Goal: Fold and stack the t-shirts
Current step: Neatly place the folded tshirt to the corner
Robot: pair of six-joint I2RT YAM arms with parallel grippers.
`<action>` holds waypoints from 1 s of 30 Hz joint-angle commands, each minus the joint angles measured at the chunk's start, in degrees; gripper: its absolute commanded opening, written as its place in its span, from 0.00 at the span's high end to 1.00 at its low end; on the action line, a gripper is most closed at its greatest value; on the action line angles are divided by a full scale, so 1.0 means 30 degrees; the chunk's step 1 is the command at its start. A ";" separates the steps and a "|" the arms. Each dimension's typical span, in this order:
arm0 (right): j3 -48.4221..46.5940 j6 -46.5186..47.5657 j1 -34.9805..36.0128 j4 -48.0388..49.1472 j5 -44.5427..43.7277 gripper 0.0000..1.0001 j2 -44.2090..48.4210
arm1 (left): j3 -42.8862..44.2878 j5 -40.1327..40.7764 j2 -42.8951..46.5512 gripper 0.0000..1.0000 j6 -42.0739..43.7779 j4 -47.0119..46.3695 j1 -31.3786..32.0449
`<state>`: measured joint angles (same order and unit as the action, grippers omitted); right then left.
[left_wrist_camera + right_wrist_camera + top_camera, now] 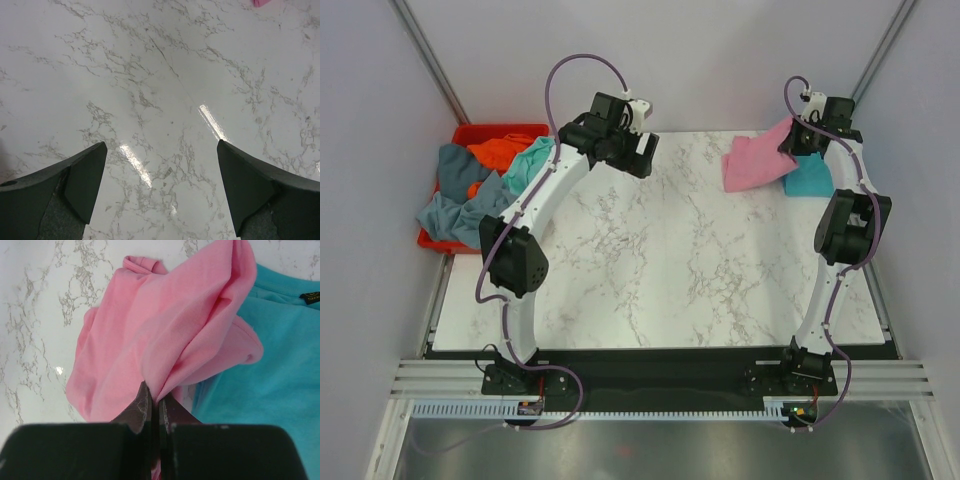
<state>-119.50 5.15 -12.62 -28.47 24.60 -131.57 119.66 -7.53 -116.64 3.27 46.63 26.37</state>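
- Well, from above, the pink t-shirt (752,165) sits bunched at the far right corner of the desk (670,260). The right hand (798,138) pinches it, and its edge overlaps the teal t-shirt (810,182).
- The left hand (638,152) hangs over the far middle of the desk, holding nothing. Beside the left edge, 1 red bin (470,133) holds a heaped grey-blue t-shirt (455,210), orange t-shirt (500,152) and mint t-shirt (530,162).
- From the left wrist, the left hand (160,150) is spread wide over bare marble, its 2 fingers (85,175) far apart.
- From the right wrist, the right hand (155,407) is clamped tight on a fold of the pink t-shirt (165,325), which drapes partly over the flat teal t-shirt (270,370).
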 commanded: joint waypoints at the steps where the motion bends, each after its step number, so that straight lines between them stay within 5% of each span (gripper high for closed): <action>1: -0.1238 0.0717 -0.0274 0.0173 -0.0669 1.00 0.0351 | 0.0750 0.0020 -0.0085 0.01 0.0053 -0.0133 0.0087; 14: -0.1268 0.1447 -0.0567 -0.0147 -0.4214 1.00 0.1142 | 0.0456 0.0253 0.0062 0.01 0.0112 -0.0133 0.0204; 30: -0.1563 0.1185 -0.2735 -0.0003 -0.4946 1.00 0.1406 | 0.0955 0.0635 -0.0495 0.01 0.0258 -0.0221 0.0995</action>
<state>-123.09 7.99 -20.10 -30.72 12.05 -131.31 119.79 -6.37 -117.64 3.27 46.63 29.02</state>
